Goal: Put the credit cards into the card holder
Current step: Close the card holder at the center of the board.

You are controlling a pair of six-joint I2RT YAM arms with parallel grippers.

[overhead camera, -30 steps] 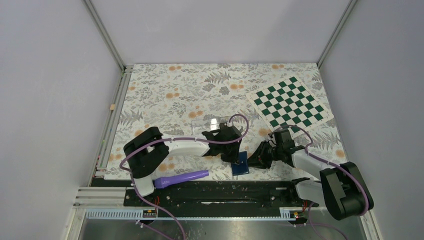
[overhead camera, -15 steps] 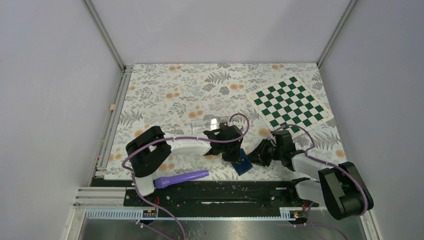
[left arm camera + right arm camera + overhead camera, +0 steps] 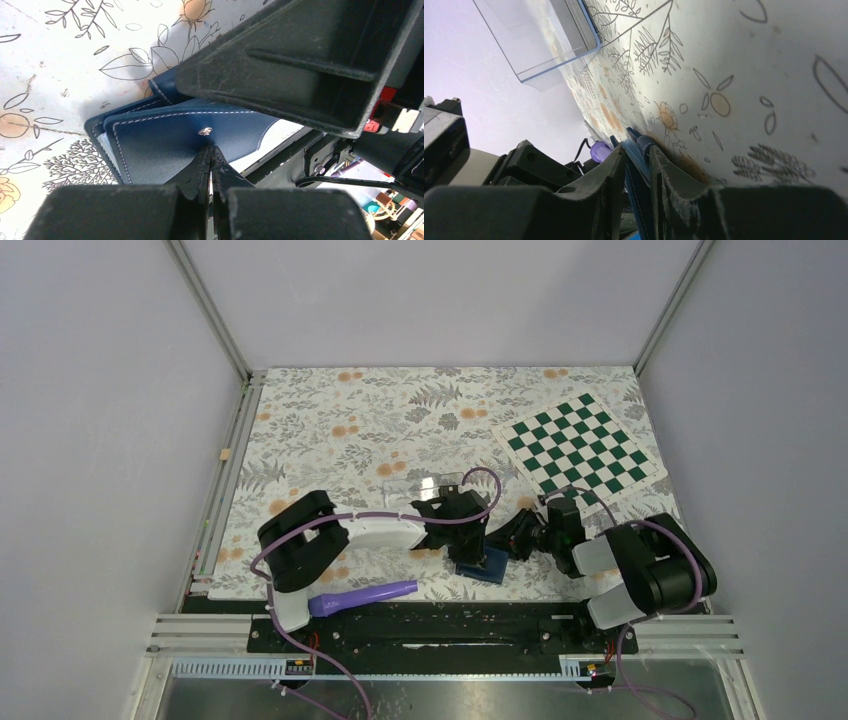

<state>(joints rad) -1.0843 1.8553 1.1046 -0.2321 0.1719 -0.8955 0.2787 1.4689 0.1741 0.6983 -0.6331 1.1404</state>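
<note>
While my left claw [image 3: 211, 150] stays shut against the card holder [image 3: 165, 145] beside its snap [image 3: 204, 131], my right claw [image 3: 636, 150] has swung closer and now grips its edge. It sits on the table [image 3: 330, 430] near the clear box [image 3: 420, 483].

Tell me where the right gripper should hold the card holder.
By its thin right-hand edge, coming in low from the right, one finger on each face. The card holder is a thin stitched fold, and the left gripper presses on its face beside the snap, leaving that edge exposed; the right gripper straddles it.
</note>
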